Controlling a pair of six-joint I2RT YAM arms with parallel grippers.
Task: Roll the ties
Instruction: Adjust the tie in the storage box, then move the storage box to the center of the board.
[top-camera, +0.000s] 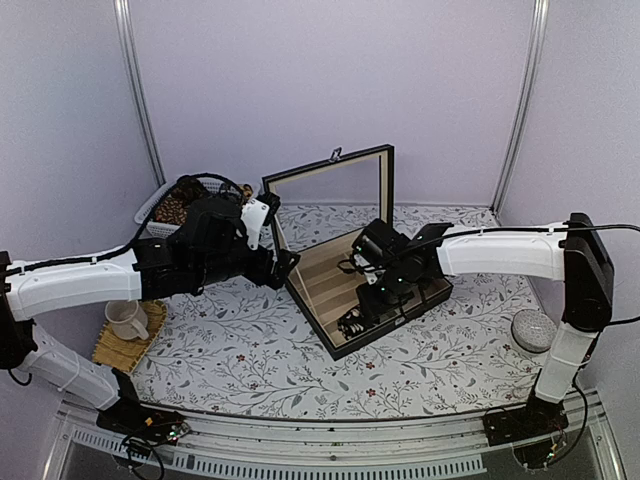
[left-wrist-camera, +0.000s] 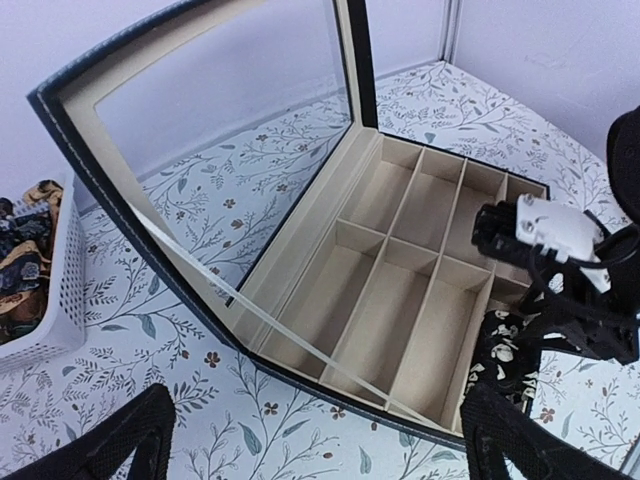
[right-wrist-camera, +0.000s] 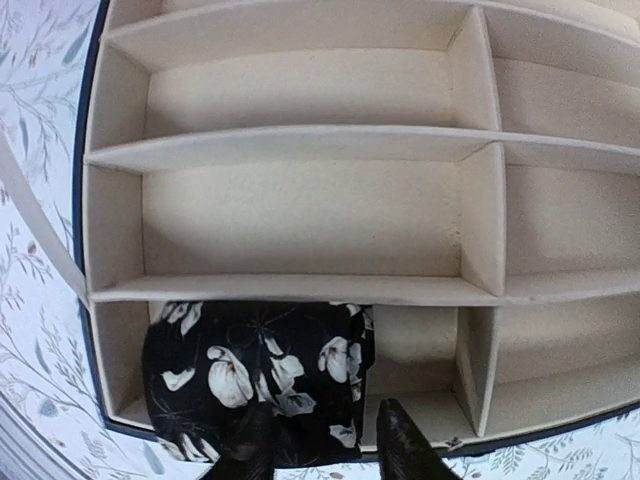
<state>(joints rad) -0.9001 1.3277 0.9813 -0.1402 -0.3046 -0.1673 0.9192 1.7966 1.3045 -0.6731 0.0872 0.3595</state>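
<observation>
A rolled black tie (right-wrist-camera: 255, 375) with white flowers lies in the near-left compartment of the open beige-lined box (right-wrist-camera: 300, 215). It also shows as the tie (top-camera: 352, 322) in the top view and the tie (left-wrist-camera: 505, 352) in the left wrist view. My right gripper (right-wrist-camera: 325, 450) hovers just above it, open. One of its fingers (right-wrist-camera: 250, 448) is over the fabric and the other stands clear of the roll's right edge. My left gripper (left-wrist-camera: 320, 455) is open wide over the tablecloth, in front of the box's left edge. More ties (left-wrist-camera: 20, 250) fill the white basket (left-wrist-camera: 55, 300).
The box's glass lid (top-camera: 330, 185) stands upright at the back. The basket (top-camera: 165, 208) sits at the back left. A mug (top-camera: 125, 318) rests on a woven mat (top-camera: 110, 345) at the near left, and a grey round object (top-camera: 532, 328) lies at the right.
</observation>
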